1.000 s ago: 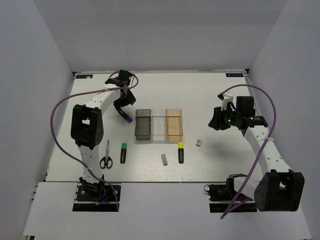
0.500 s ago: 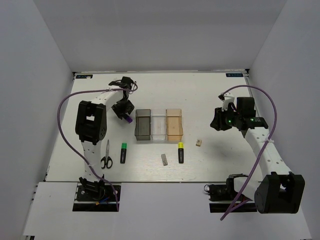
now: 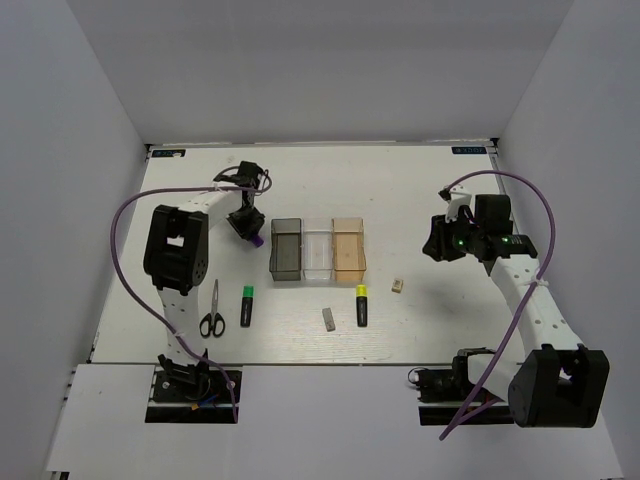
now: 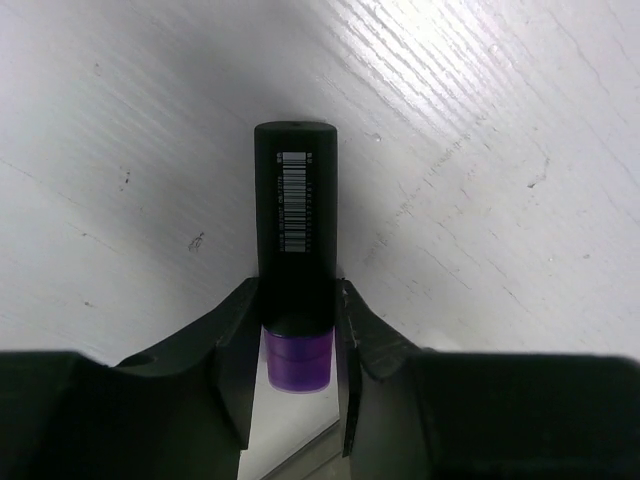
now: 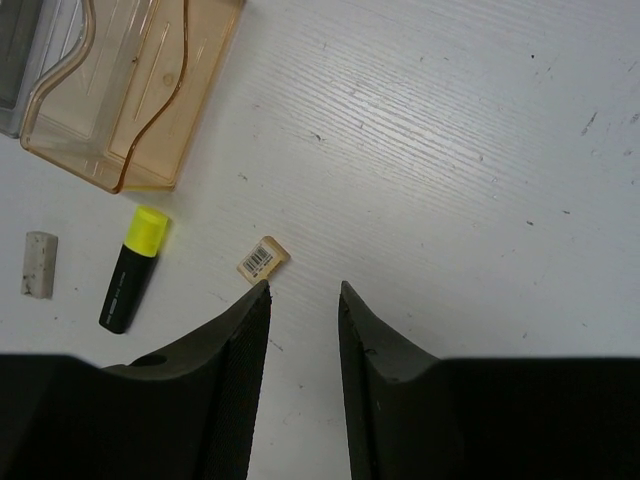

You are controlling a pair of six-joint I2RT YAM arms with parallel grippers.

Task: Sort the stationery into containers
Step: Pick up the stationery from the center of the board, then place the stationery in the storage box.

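Left of centre in the overhead frame, your left gripper (image 3: 247, 226) is clenched on the purple-capped highlighter (image 3: 256, 239), just left of the dark grey bin (image 3: 285, 220) and not yet over it. As far as you can see, nothing is sorted: the dark grey bin, the clear bin (image 3: 317, 222) and the orange bin (image 3: 349, 221) all look empty. The scissors (image 3: 211, 312), green-capped highlighter (image 3: 246, 305), grey eraser (image 3: 329, 319), yellow-capped highlighter (image 3: 362, 305) and beige eraser (image 3: 398, 286) lie on the table (image 3: 420, 180) below the row. So you have one item in hand and five to go. The left wrist view adds what the overhead cannot: the fingers (image 4: 240, 340) pinch the black barrel close to the purple cap, barcode label facing the camera. You cannot tell from it whether the pen is off the table. The right wrist view shows your right gripper (image 5: 303, 290) spread and holding nothing, with the beige eraser just up-left of its tips and the orange bin's corner at upper left.
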